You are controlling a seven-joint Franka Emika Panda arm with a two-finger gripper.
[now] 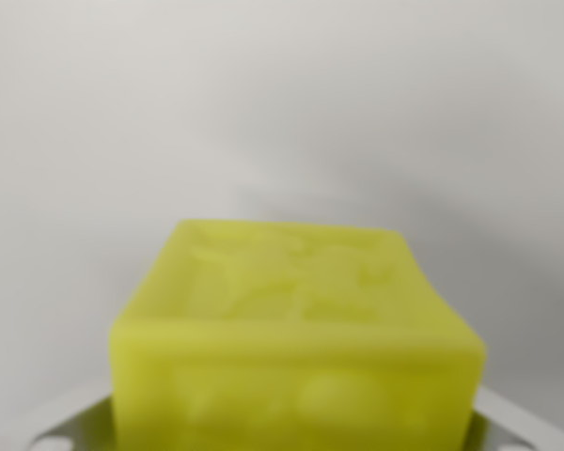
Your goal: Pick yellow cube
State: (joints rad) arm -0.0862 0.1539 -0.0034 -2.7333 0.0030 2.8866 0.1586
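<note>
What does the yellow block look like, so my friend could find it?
Start from the plain white surface filling the wrist view. Low in the middle sits the yellow cube, blurry and very close. It is the only coloured thing, with bumpy raised shapes on its top.

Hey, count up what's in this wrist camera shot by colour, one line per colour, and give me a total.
Yellow: 1, the yellow cube, close to the camera and blurred, with raised shapes on its faces.
Light grey: 2, the pale pieces at the bottom corners, one on the wrist view's left and one on its right, probably gripper parts; too little shows to be sure.
Total: 3, against a plain whitish background.
</note>
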